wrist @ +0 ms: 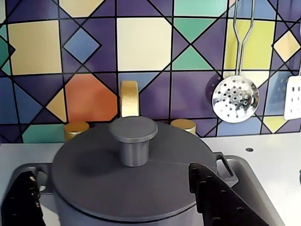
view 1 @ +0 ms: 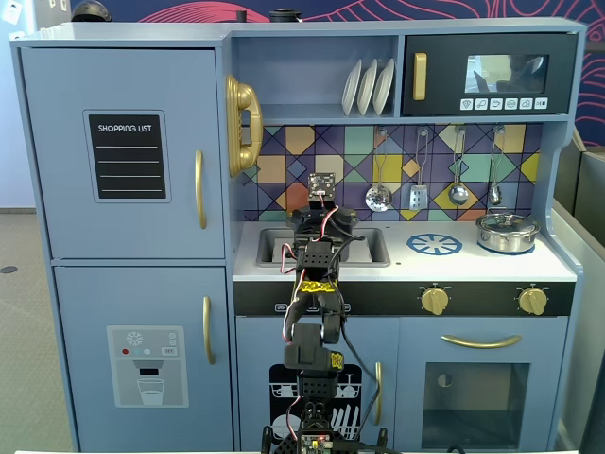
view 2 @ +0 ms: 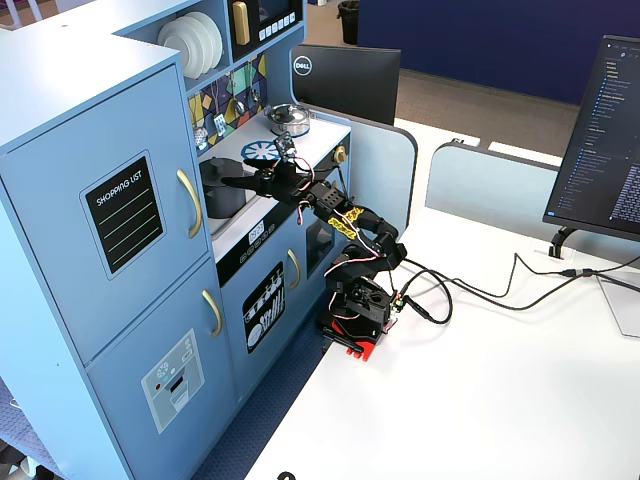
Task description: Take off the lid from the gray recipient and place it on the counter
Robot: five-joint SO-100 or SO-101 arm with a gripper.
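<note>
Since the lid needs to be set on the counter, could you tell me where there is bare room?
The counter is bare between the sink and the burner disc, and along its front edge. The far right is taken by the silver pot; the gripper and gray pot crowd the sink.

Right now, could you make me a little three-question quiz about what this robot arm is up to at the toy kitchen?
1. True or false: the lid is on the gray pot.
2. The gripper is: A) clamped on the knob, B) open on either side of the lid, C) over the silver pot.
3. Where does the gray pot sit?

Key: 1. True. 2. B. 3. In the sink, left of the blue burner in a fixed view.
</note>
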